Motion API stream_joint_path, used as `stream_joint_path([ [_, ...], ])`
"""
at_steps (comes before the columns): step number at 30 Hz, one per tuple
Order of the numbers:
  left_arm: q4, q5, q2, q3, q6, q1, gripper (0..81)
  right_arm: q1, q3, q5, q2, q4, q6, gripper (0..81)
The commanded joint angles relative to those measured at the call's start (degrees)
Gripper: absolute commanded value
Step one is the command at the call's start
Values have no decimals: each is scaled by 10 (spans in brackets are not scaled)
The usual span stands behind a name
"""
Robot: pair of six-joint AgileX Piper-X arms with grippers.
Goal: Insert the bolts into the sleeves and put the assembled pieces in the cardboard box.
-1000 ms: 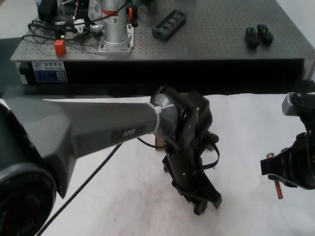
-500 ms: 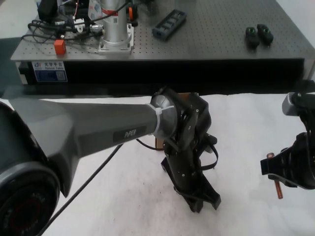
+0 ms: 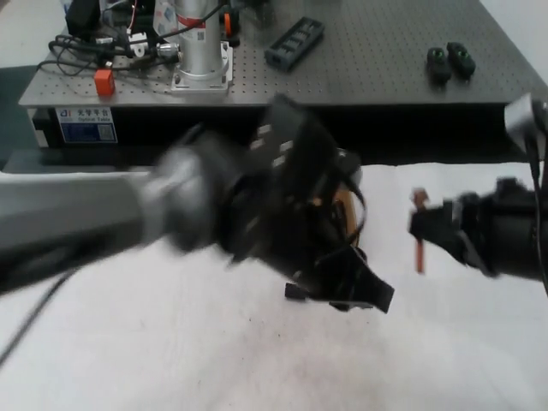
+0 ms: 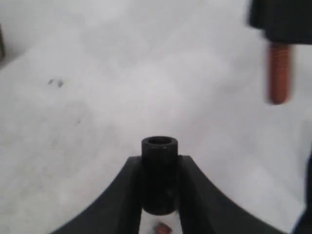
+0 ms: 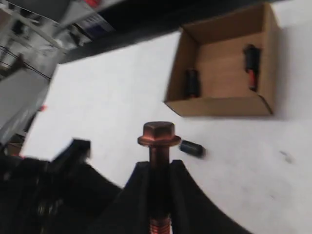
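Both arms had swung since the earlier frames. The left arm had turned and lifted its wrist across the high view, and the right arm had come inward and raised its bolt toward it.

A sleeve (image 4: 160,181), a short black tube with a matte skin and a smooth round bore, was clamped lengthwise between the two dark curved fingers of the left gripper (image 4: 160,168), its open mouth pointing away from the wrist. The bolt (image 5: 158,141), copper-coloured with a flanged hex head and a threaded shank, was pinched by the shank in the right gripper (image 5: 159,168), head standing proud of the fingertips. From the left wrist view the bolt's threaded end hung beyond the sleeve and off to one side, with its long axis roughly parallel to the sleeve's. The two were apart and not yet in line. In the high view the bolt hung head up, to the right of the left gripper, with bare cloth between them. Judging by that, the coming move turned on closing the sideways offset so the thread tip met the bore squarely.

Farther out, the cardboard box (image 5: 219,106) sat open on the white cloth (image 5: 122,97) with two assembled pieces (image 5: 191,83) lying inside. A loose sleeve (image 5: 191,148) lay on the cloth just in front of the box. Behind the cloth stood a perforated metal bench (image 3: 360,68).
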Motion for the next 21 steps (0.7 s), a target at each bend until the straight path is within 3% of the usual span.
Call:
stream_joint_path([
  [1, -143, 44, -36, 77, -51, 1, 6, 28, 3, -20, -7, -113, 53, 41],
  [6, -294, 42, -93, 144, -127, 1, 6, 63, 3, 11, -7, -151, 66, 41],
  [21, -296, -12, -96, 145, -137, 1, 6, 68, 3, 6, -14, -144, 73, 41],
])
